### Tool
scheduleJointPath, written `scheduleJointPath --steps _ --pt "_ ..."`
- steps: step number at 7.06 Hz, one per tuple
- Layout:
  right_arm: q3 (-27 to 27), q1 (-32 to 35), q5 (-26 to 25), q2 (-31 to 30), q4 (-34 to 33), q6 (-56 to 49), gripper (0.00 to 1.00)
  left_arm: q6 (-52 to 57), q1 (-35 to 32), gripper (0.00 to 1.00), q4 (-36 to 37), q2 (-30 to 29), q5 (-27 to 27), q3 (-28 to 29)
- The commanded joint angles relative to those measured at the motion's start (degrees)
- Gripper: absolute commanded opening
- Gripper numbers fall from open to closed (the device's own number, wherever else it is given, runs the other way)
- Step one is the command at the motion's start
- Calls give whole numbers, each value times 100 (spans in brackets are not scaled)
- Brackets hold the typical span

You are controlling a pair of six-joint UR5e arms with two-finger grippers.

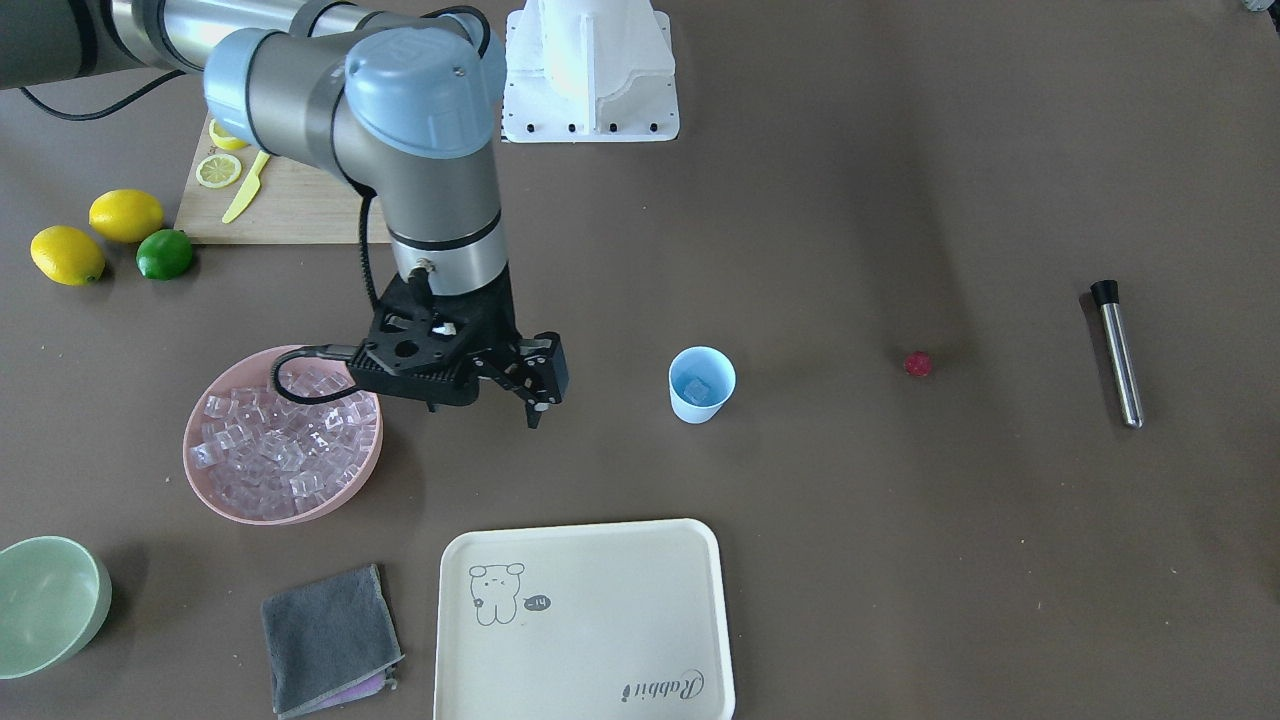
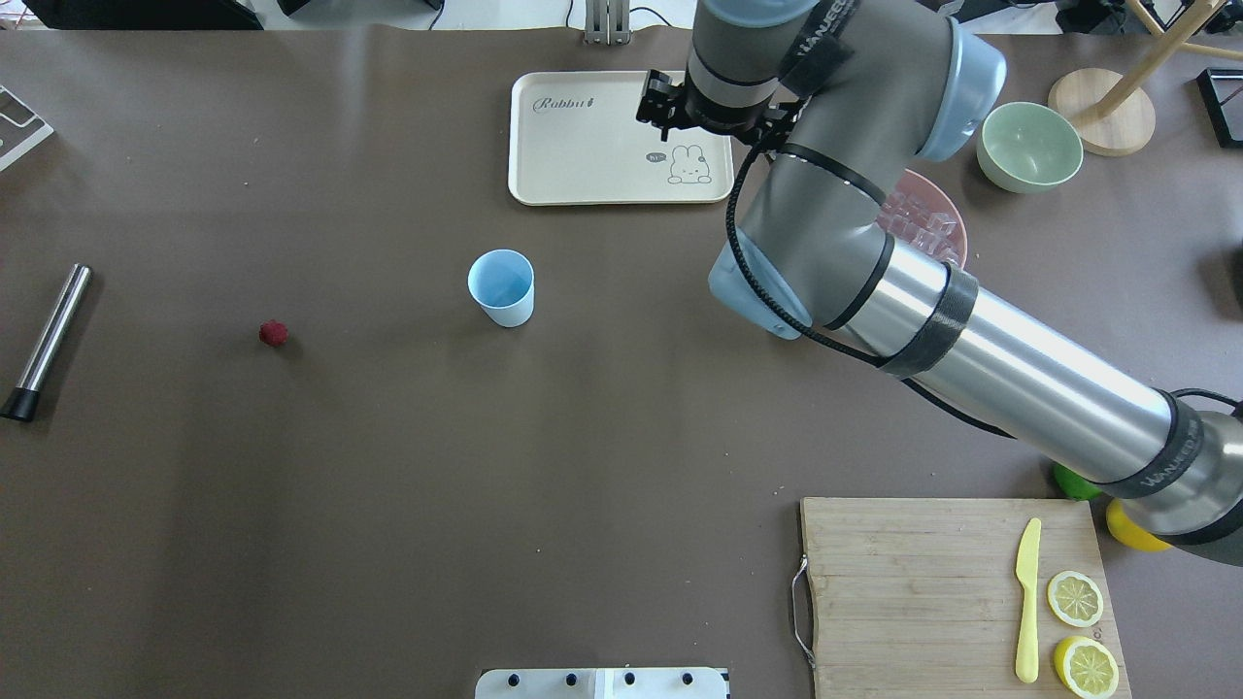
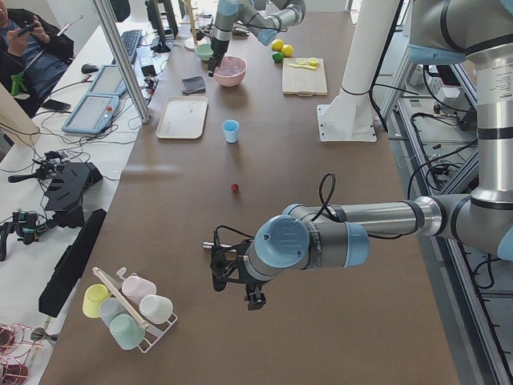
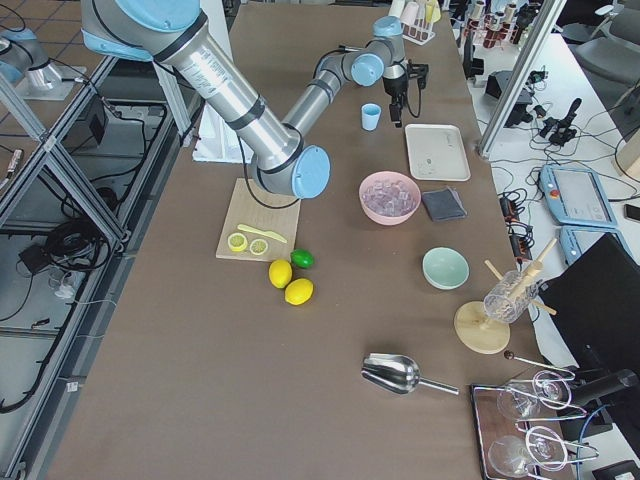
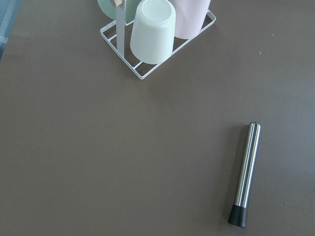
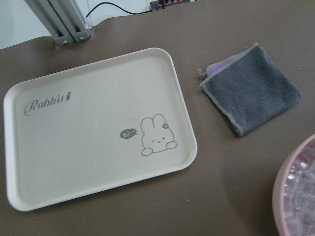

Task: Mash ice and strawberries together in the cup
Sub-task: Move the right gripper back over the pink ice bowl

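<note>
- Right now my right end effector [image 1: 535,405] hangs above the desk [image 1: 900,560], between the pink bowl [image 1: 300,515] and the cup [image 1: 701,385]. It is nearer the bowl and touches nothing.
- Its fingers are spread open.
- My left end effector [image 3: 235,290] hangs well above the desk's far-left end, near the cup rack [image 3: 128,309]. It shows only in the side view, and its fingers are spread open too.
- Sides below are as in the overhead view.
- Cup: upright, about mid-desk, slightly left of centre. A single cube [image 1: 702,390] lies inside, seen from the front-facing camera.
- Ice [image 1: 275,445]: heaped in the pink bowl on the right, partly hidden under my right arm from overhead.
- Strawberry [image 2: 274,333]: on bare desk left of the cup and well apart from it, between the cup and the muddler [image 2: 46,342].
- Muddler: a steel rod with a black tip, lying flat at the left edge.
- Tray [image 2: 583,146]: cream with a rabbit print, on the far side, beyond the cup and to its right.
- Grey cloth [image 1: 330,638]: folded, just beside the tray, between it and the green bowl [image 2: 1029,146].
- Green bowl: far right.
- Cutting board [image 2: 913,582]: near right, carrying a yellow knife [image 2: 1027,597] and lemon slices [image 2: 1075,598].
- Two whole lemons [image 1: 125,215] [image 1: 67,255] and a lime [image 1: 165,254] lie just beside the board.
</note>
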Motion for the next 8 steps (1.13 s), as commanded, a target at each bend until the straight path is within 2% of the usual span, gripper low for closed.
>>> scheduleJointPath --steps 1,2,3,5,6,7,8 --pt "440 585 162 -886 -80 -1512 100 0 -19 99 0 57 0 -44" --pt "494 561 -605 -1117 -106 -1309 100 0 -28 99 -9 74 -9 -53" --pt "538 177 -1335 -1346 -80 -262 100 0 -45 99 -1 75 -270 -79" --pt "330 -334 -2452 -1383 -97 886 98 0 -46 99 0 75 -369 -62" --pt "371 -293 -2615 -1461 -149 926 98 0 -54 99 0 75 -369 -53" --pt "302 -310 -2930 -1541 -159 1065 89 0 -63 99 0 75 -369 -88" --pt "301 -284 -2968 -1567 -167 1084 90 0 -63 99 0 75 -369 -71"
